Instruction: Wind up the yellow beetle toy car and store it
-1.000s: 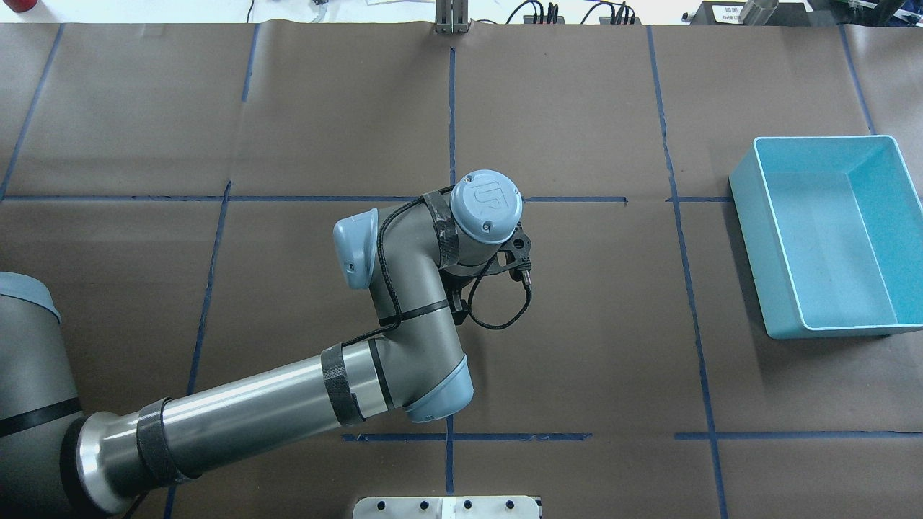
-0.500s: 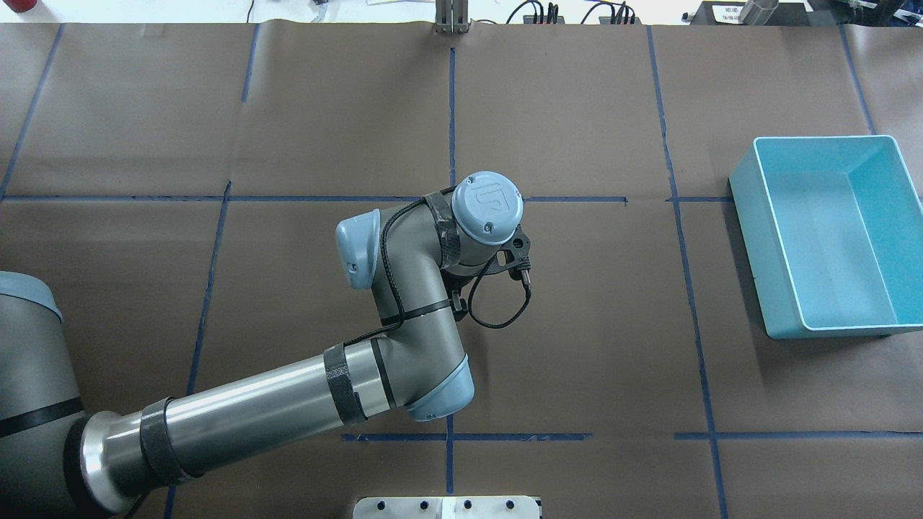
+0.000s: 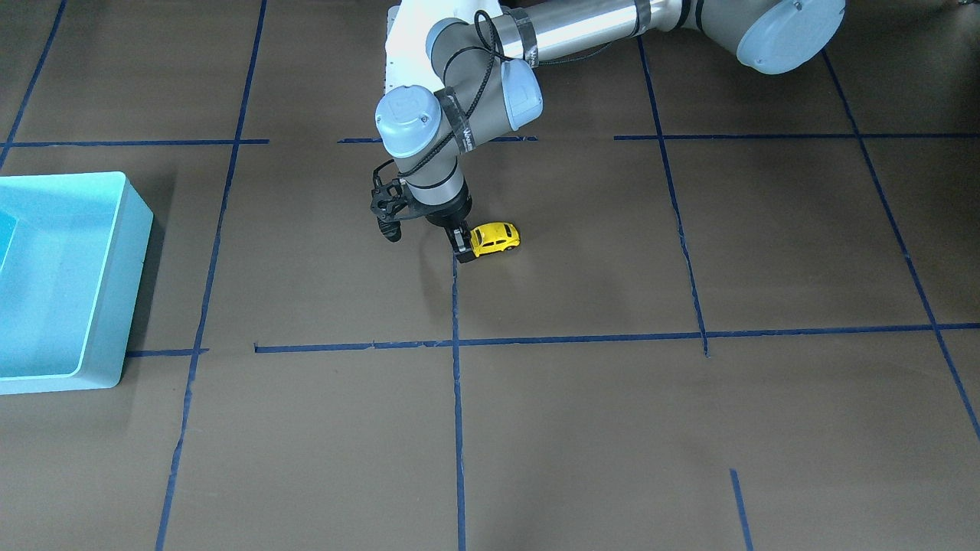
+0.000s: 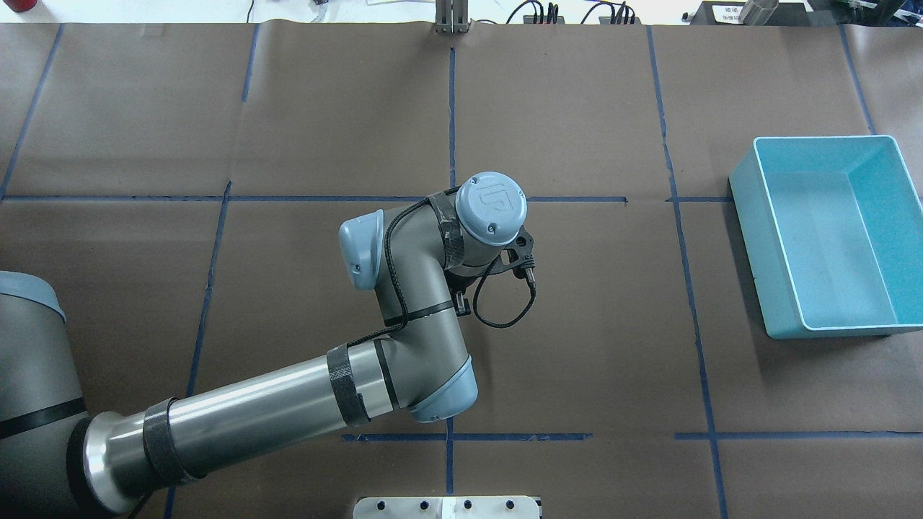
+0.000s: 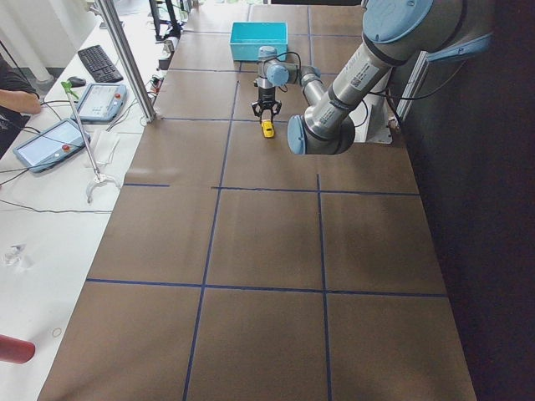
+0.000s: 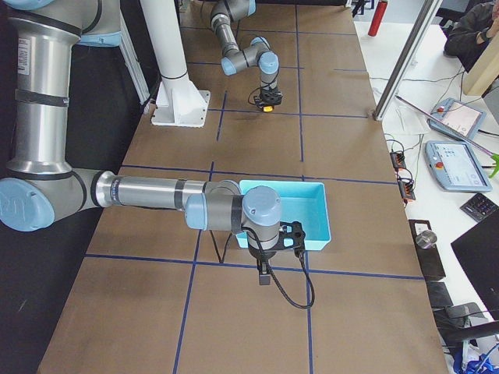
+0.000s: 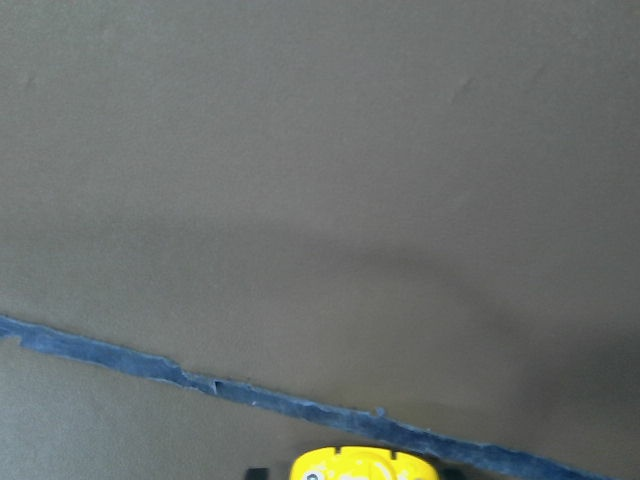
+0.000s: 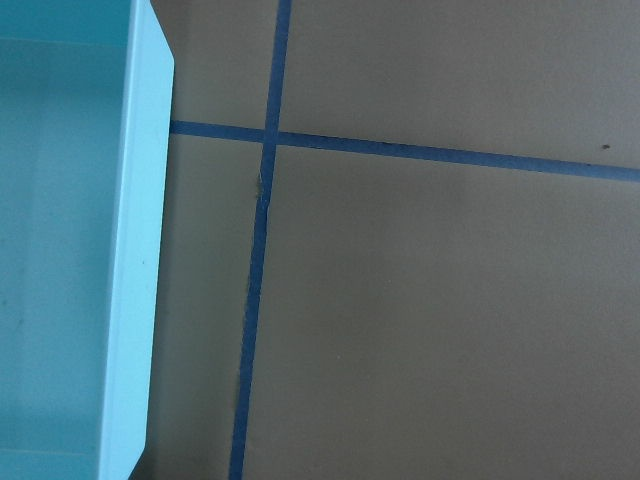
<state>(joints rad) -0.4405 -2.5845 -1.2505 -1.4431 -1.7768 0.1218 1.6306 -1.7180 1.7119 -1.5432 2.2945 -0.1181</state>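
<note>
Your left pincer [image 3: 461,252] points straight down at the brown paper-covered tabletop [image 3: 612,252], and one dark finger [image 3: 462,243] shows against the end of the tiny bright yellow beetle-shaped toy car [image 3: 496,238]. You cannot tell from these views whether the jaws grip the car or merely stand at it. Seen from across the tabletop, the car sits on its wheels at the pincer's 3 o'clock, touching it, its length running across that view. It lies just beside the top end of a blue tape line [image 3: 455,306] that runs away toward 6 o'clock. The left wrist camera catches only a sliver of the car's yellow top at its 6 o'clock edge. From overhead, the grey left arm [image 4: 404,288] covers both pincer and car. The open light-blue rectangular plastic bin [image 4: 750,216] stands well apart from the car, at 3 o'clock of the wrist. Your right pincer [image 6: 265,278] shows only in the side view from the robot's right, hanging above the tabletop just outside the bin's near wall, at the bin's 6 o'clock there. You cannot tell how wide it stands.
</note>
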